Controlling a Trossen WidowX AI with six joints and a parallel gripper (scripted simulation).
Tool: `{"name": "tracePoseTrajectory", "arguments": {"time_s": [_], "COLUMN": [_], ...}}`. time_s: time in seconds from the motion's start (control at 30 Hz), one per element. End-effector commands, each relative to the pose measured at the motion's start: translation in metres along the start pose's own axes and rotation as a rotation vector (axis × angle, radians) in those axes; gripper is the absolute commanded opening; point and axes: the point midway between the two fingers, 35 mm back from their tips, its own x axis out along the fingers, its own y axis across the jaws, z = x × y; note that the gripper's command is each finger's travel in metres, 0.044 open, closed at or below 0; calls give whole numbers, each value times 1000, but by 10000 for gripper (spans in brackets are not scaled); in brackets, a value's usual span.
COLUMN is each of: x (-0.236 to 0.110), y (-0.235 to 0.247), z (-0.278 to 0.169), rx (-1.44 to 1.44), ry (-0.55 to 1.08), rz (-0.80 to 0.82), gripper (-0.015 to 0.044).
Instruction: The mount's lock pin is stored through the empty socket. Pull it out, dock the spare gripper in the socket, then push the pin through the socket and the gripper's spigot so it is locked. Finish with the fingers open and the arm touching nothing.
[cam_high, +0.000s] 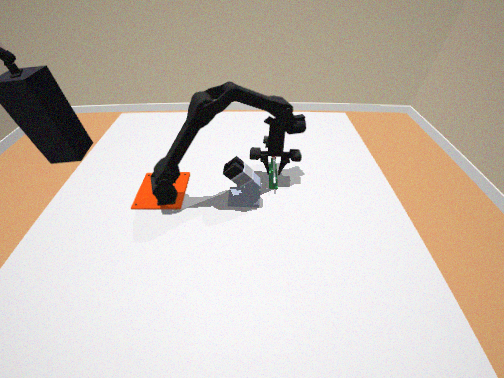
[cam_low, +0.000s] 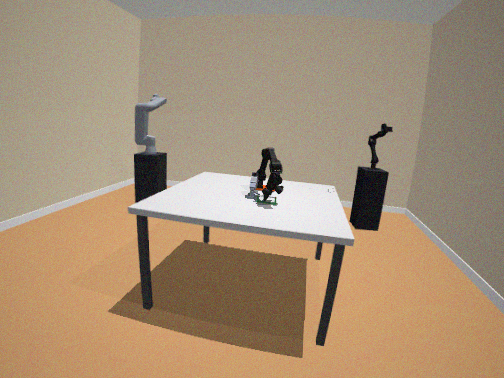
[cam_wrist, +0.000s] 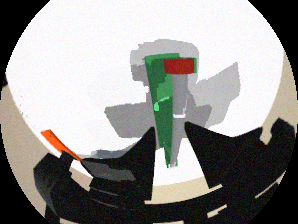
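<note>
The lock pin (cam_wrist: 179, 95), a grey rod with a red head, lies along a narrow green rack (cam_high: 273, 183) (cam_low: 267, 203) (cam_wrist: 159, 82). My gripper (cam_high: 275, 171) (cam_wrist: 169, 127) points down over the rack, its fingers partly open on either side of the pin, with gaps to it in the wrist view. The grey-blue mount (cam_high: 243, 198) stands just left of the rack in the top view. A tilted pale block with a black end (cam_high: 233, 169) sits on its top; whether this is the spare gripper in the socket I cannot tell. My left finger hides part of the mount in the wrist view.
The arm's orange base plate (cam_high: 141, 199) (cam_wrist: 56, 141) lies left of the mount in the top view. Dark pedestals (cam_low: 369, 200) with other arms stand beyond the white table (cam_low: 210, 210). The mount is close beside my gripper.
</note>
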Motion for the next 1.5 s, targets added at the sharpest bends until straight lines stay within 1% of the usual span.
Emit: {"name": "tracePoseTrajectory", "arguments": {"time_s": [0.0,0.03,0.27,0.7,1.47], "x": [4,4,4,1,-51], "y": [0,0,0,0,0], "z": [0,0,0,-1,-14], "rx": [-4,-4,-4,-4,-4], "ry": [4,4,4,4,4], "rz": [-3,-3,-3,-3,-3], "gripper": [180,180,0,0,0]}}
